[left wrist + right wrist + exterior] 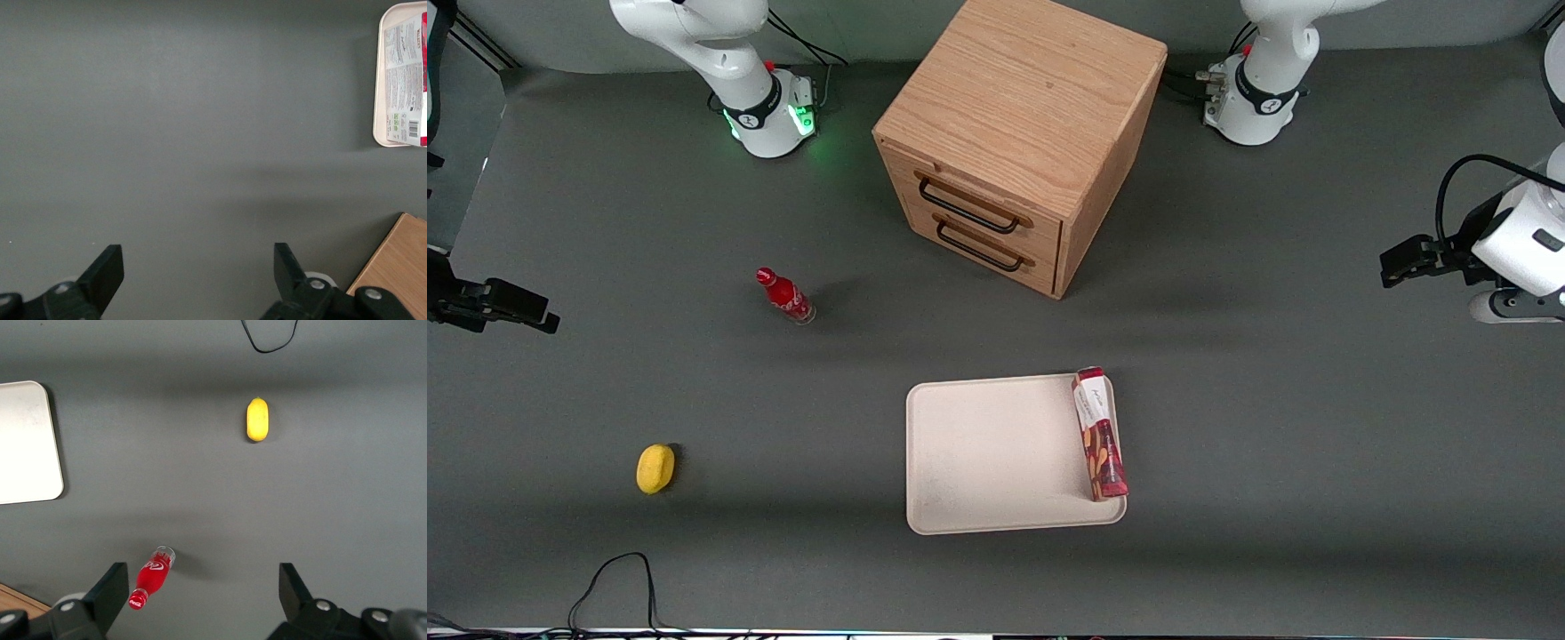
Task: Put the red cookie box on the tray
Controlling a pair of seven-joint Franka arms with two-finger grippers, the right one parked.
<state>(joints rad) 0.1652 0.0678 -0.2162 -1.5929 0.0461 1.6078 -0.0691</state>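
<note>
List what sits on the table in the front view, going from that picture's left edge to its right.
Yellow lemon-like object → red bottle → wooden drawer cabinet → tray → red cookie box lying on the tray's edge → open left hand.

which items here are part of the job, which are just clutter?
Job:
- cookie box, lying on the tray along its edge toward the working arm's end
- tray
- gripper, open, over bare table, away from the tray

Clutter:
- red bottle
- yellow object, nearer the front camera than the bottle
- wooden drawer cabinet
</note>
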